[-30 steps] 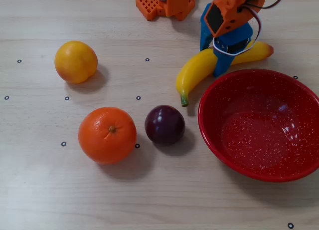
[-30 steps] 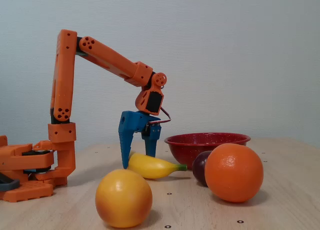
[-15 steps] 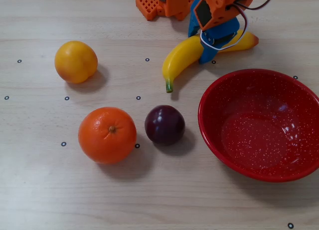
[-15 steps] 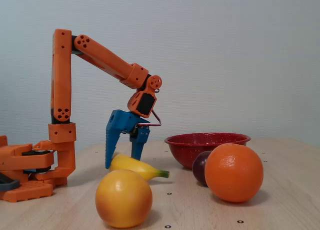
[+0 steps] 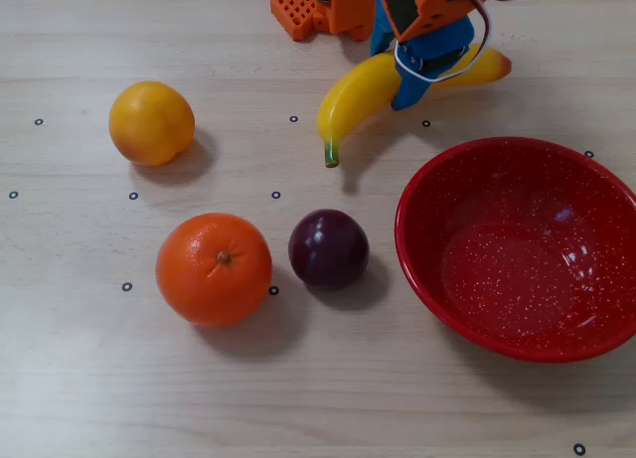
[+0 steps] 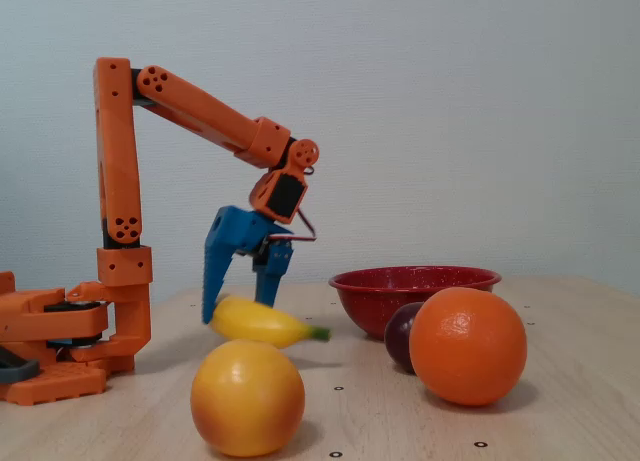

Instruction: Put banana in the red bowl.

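The yellow banana (image 5: 358,92) (image 6: 255,322) hangs just above the table, its green stem tip pointing toward the camera in the overhead view. My blue gripper (image 5: 397,80) (image 6: 240,306) is shut on the banana near its middle, one finger on each side. The red bowl (image 5: 517,249) (image 6: 415,286), glossy with white speckles, stands on the table at the right in the overhead view, a short way from the banana, and holds nothing.
A large orange (image 5: 214,269) (image 6: 467,346), a dark plum (image 5: 328,247) (image 6: 403,333) and a yellow-orange round fruit (image 5: 151,122) (image 6: 247,397) lie on the table. The arm's orange base (image 5: 328,6) (image 6: 60,346) stands at the far edge.
The gripper has lifted the banana off the table and carried it back toward the arm's base, away from the bowl's rim.
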Robot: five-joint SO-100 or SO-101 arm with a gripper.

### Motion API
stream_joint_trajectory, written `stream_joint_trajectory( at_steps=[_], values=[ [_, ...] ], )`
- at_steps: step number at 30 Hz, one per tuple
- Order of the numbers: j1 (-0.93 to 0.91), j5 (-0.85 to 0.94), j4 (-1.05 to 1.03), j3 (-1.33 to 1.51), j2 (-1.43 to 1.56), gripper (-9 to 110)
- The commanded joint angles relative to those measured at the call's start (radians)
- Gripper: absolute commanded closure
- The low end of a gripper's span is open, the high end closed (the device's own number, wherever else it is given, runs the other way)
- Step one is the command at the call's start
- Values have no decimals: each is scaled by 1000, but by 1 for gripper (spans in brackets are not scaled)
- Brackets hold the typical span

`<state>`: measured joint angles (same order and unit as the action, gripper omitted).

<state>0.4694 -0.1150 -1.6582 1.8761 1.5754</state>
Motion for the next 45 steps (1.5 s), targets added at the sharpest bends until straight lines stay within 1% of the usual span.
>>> stream_joint_trajectory(
  at_steps=[1,15,21,27,36,45],
  values=[
    [-20,3,-46,-120,163,102],
    [-77,92,-126,-255,318,102],
    [-124,133,-133,-350,368,102],
    [-120,147,-126,-495,373,102],
    [-81,137,-8,-649,325,102],
    [-35,146,212,-676,215,102]
  ],
)
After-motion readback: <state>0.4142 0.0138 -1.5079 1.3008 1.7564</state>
